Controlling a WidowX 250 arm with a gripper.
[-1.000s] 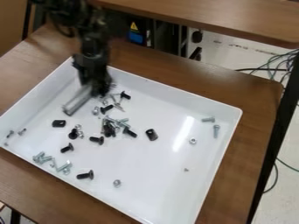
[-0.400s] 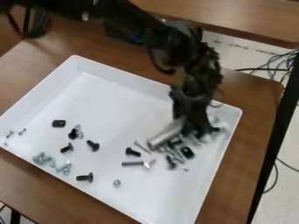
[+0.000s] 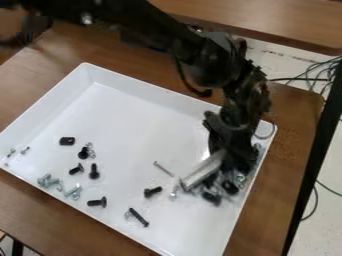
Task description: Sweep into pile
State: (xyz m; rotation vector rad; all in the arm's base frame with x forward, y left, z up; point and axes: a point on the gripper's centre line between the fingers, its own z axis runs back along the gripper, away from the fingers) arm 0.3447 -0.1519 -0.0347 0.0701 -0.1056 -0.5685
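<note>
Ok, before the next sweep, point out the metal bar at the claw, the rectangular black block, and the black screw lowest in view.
Metal bar [image 3: 203, 171]: camera view, mid-length.
Black block [image 3: 66, 141]: camera view, upper face.
Black screw [image 3: 138, 217]: camera view, mid-shank.

Tool [image 3: 234, 162] blurred; screws [image 3: 212, 197] beside it partly hidden; tray [image 3: 200, 232] cut off below.

Your tray [image 3: 133, 115] looks like smooth, glossy plastic — your bench [image 3: 294, 107] looks wooden, and the pale screws [image 3: 50, 181] look like shiny metal.
</note>
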